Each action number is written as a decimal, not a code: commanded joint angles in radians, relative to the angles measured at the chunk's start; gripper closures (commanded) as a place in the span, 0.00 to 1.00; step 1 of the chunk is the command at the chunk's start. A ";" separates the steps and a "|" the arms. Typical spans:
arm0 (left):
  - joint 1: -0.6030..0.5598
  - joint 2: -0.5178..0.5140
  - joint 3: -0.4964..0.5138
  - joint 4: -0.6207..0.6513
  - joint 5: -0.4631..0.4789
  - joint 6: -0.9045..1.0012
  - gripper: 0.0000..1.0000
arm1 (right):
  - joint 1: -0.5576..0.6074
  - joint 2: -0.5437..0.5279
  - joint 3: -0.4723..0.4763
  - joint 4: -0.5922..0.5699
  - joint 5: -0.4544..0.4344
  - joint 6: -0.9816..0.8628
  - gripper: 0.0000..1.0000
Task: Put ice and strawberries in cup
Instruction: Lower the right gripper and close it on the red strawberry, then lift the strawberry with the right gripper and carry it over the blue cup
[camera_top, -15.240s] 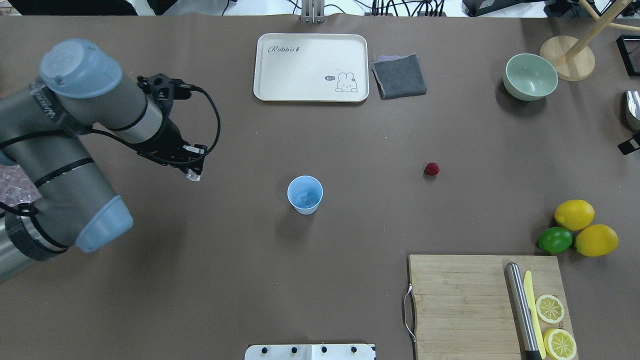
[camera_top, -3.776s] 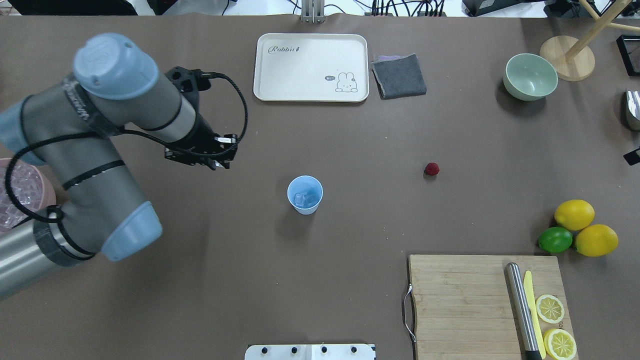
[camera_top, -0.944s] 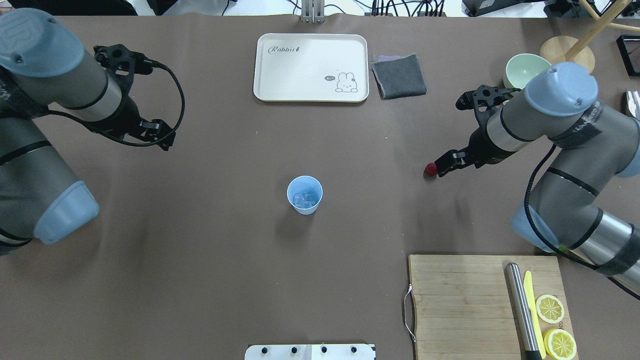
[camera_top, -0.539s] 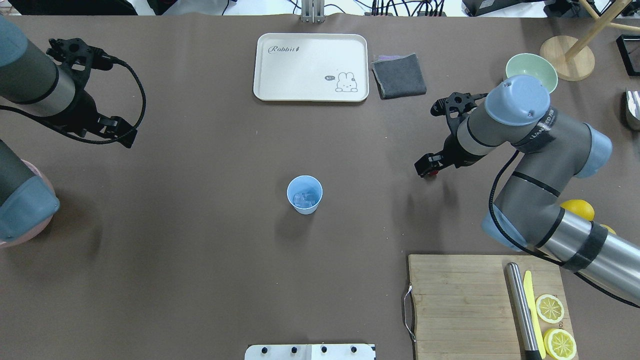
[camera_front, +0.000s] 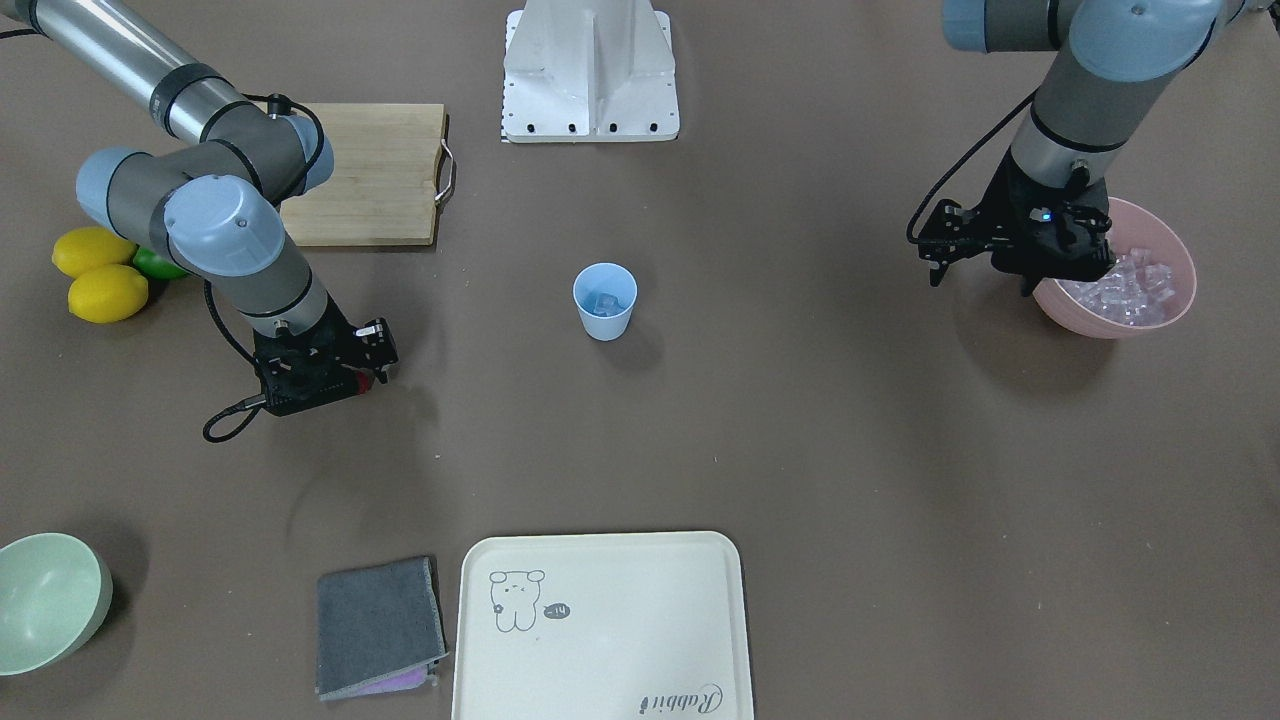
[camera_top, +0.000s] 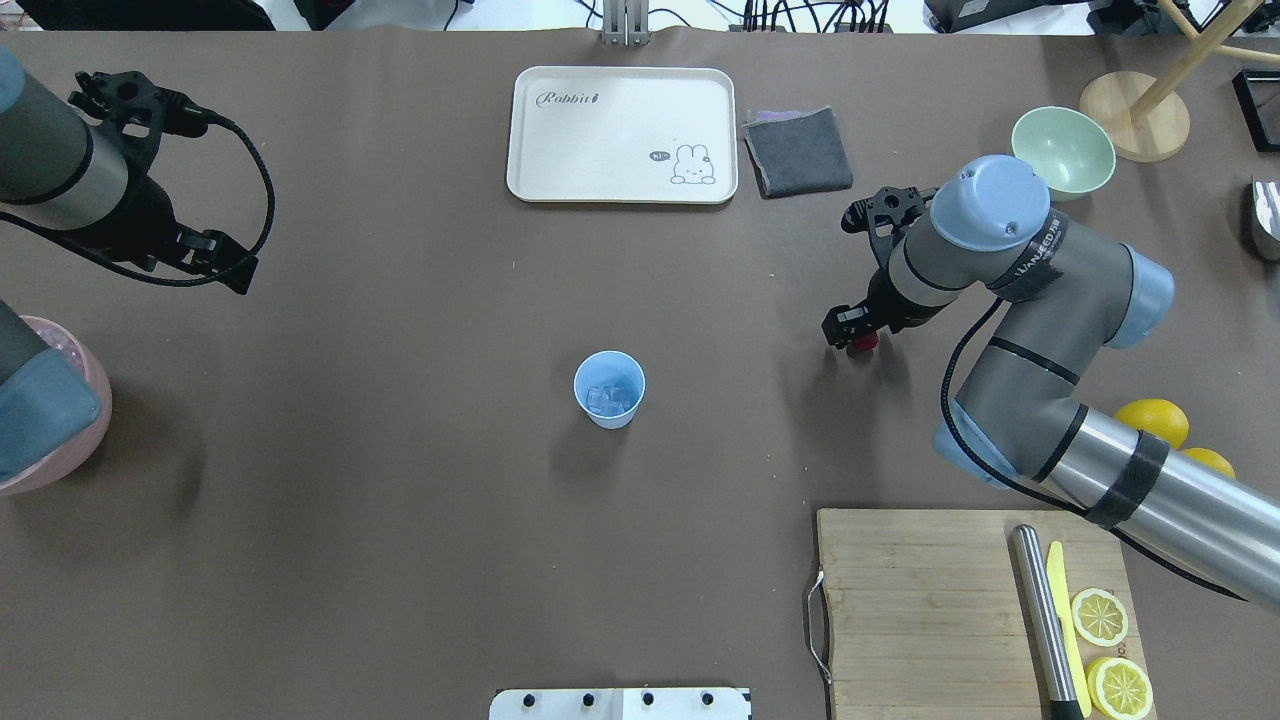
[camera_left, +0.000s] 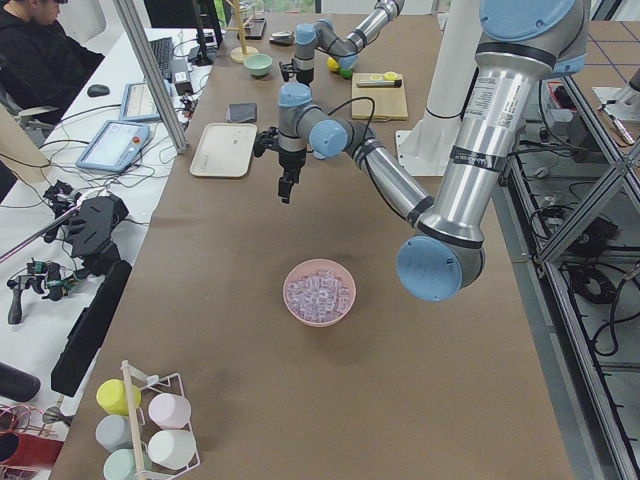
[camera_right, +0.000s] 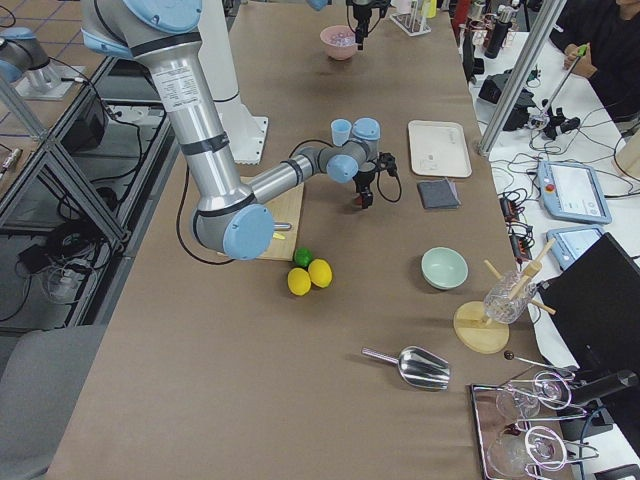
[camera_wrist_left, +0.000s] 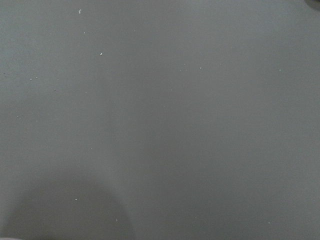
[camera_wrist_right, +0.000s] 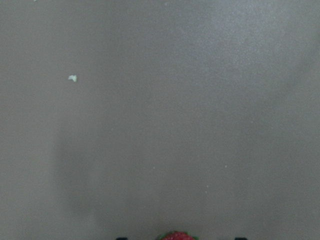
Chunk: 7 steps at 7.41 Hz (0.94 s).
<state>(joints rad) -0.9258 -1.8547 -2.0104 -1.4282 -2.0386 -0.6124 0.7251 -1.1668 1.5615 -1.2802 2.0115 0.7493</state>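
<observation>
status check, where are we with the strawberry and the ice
Right claw open, astride strawberry, not yet lifted. Left claw near pink bowl, state unclear. Ice in cup. Nothing between strawberry and cup.

The cream tray (camera_top: 610, 140) carries the script word "Rabbit" in one corner. Beside its bunny drawing, a small dark speech bubble (camera_top: 659, 156) reads "hi~". Lettering on the right arm (camera_top: 1040, 262) is too small to read.

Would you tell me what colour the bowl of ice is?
The bowl is pink; the exterior front-facing view shows it best.
</observation>
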 joint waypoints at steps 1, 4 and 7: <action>-0.002 0.000 -0.001 0.000 0.000 -0.001 0.03 | -0.001 -0.001 0.006 0.002 0.009 -0.004 1.00; -0.014 0.002 0.001 0.000 -0.003 0.005 0.03 | 0.007 0.033 0.046 -0.031 0.016 0.011 1.00; -0.175 0.092 0.027 0.000 -0.006 0.291 0.03 | -0.042 0.222 0.173 -0.312 0.014 0.179 1.00</action>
<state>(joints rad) -1.0201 -1.8084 -1.9972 -1.4275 -2.0439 -0.4616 0.7202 -1.0121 1.6998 -1.5243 2.0331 0.8284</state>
